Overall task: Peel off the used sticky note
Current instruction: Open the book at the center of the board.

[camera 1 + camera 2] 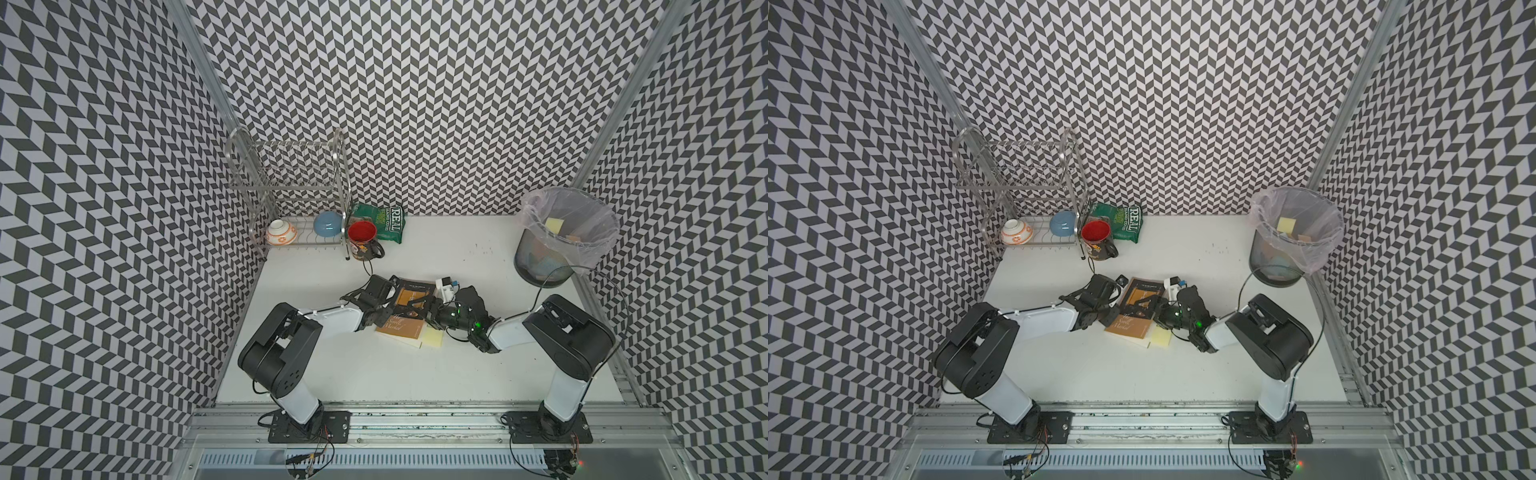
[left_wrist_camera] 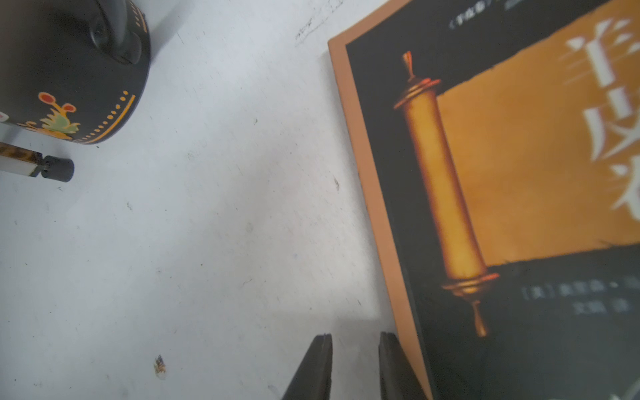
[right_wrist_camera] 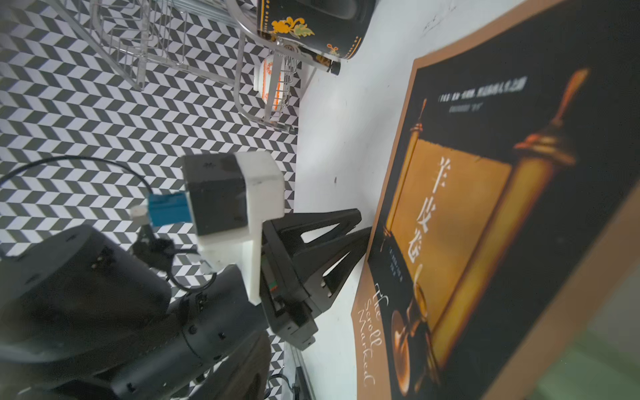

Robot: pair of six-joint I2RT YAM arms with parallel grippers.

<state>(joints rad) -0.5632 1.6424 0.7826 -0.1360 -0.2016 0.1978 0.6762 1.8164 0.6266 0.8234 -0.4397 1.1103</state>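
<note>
Heads up on where things sit. The sticky note (image 1: 433,336) is the pale yellow square lying flat on the desk (image 1: 374,374), tucked right against the near right-hand corner of the book (image 1: 405,322). Both top views show it poking out past that corner, under your right forearm.

Your right claw (image 1: 422,306) is over the book cover, pointing across it toward the left arm. So the note isn't ahead of the tips. It lies back toward the robot's base, closer to the claw's base than to the fingertips. That claw is spread wide, though the right wrist view doesn't show the fingers.

Your left claw (image 2: 356,337) is parked at the book's far-left edge with its fingers a narrow gap apart and nothing between them. One finger looks like it's touching the cover's edge, maybe bracing the book.

The right arm is clearly the closer one, since the left has the whole book between it and the note. The note looks roughly square, so there's no real long axis. My guess is you need to pull the right claw back toward yourself and drop onto a free edge.
</note>
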